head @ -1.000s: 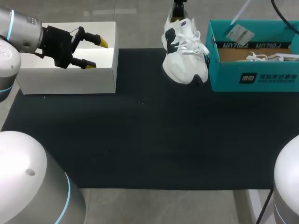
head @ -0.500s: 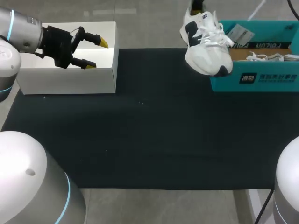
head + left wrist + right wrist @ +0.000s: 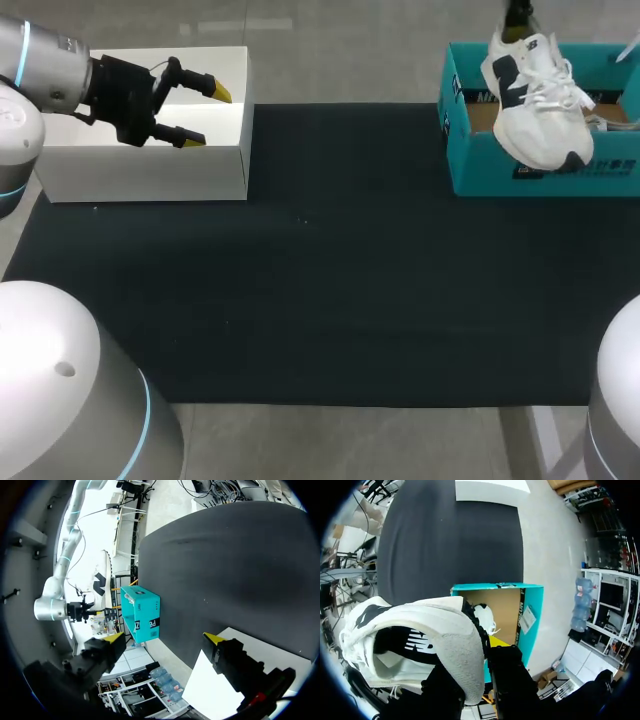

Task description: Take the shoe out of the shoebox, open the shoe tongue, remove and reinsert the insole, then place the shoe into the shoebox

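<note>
Now airborne over its destination, the white shoe point(image 3: 535, 100) hangs roughly level above the open teal shoebox point(image 3: 470, 170) at the far right of the table. It is pinched at the heel by the right gripper point(image 3: 477, 672), whose two fingers press the heel collar from either side. A second earlier the shoe dangled above the far edge of the black mat point(image 3: 320, 280), just left of the shoebox. Since then the right arm has carried it sideways until it sits over the shoebox's near wall and cardboard floor, where another white shoe point(image 3: 484, 616) already lies. The left gripper point(image 3: 203, 113) has not stirred: it hovers over the white box point(image 3: 150, 175) at the far left, its yellow-tipped fingers spread wide and holding nothing. With the shoe back over the shoebox, the task appears to be in its closing step. What seems left is to lower the shoe clear of the walls and beside its mate, then let go.
</note>
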### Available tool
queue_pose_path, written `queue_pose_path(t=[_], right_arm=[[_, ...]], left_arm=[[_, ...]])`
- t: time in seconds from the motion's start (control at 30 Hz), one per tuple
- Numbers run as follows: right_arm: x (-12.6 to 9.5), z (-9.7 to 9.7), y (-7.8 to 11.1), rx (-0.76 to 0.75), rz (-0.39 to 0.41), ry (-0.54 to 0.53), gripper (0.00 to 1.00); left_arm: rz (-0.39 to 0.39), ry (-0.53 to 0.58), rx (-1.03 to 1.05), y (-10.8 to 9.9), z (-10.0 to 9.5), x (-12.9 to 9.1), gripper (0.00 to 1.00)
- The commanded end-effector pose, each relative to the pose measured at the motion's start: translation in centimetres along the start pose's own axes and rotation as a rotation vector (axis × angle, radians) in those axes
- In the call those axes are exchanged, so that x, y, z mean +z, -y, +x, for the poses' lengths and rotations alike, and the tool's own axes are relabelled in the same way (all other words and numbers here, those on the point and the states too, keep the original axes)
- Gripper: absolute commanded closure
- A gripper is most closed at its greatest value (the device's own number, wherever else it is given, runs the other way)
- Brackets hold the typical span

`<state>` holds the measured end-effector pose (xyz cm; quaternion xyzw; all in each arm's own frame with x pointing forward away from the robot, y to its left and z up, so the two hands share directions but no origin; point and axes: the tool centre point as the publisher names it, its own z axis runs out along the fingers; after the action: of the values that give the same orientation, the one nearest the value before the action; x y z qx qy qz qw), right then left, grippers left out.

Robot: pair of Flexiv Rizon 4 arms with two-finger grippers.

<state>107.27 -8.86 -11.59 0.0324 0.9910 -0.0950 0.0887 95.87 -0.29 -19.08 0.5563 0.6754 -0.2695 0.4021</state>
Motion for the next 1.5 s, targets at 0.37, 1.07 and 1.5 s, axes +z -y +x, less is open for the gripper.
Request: queue_pose_path(t=[0.37, 1.07, 1.5], right_arm=[[0.4, -1.4, 5.6, 0.045, -0.121, -0.083, 1.0], [0.5, -1.3, 5.3, 0.076, -0.133, -0.103, 1.0], [4.2, -5.7, 10.5, 0.037, -0.068, -0.033, 1.0]], left_arm=[[0.0, -0.002, 0.001, 0.0, 0.0, 0.0, 0.0], [0.0, -0.002, 0.001, 0.0, 0.0, 0.0, 0.0], [0.0, -0.002, 0.001, 0.0, 0.0, 0.0, 0.0]])
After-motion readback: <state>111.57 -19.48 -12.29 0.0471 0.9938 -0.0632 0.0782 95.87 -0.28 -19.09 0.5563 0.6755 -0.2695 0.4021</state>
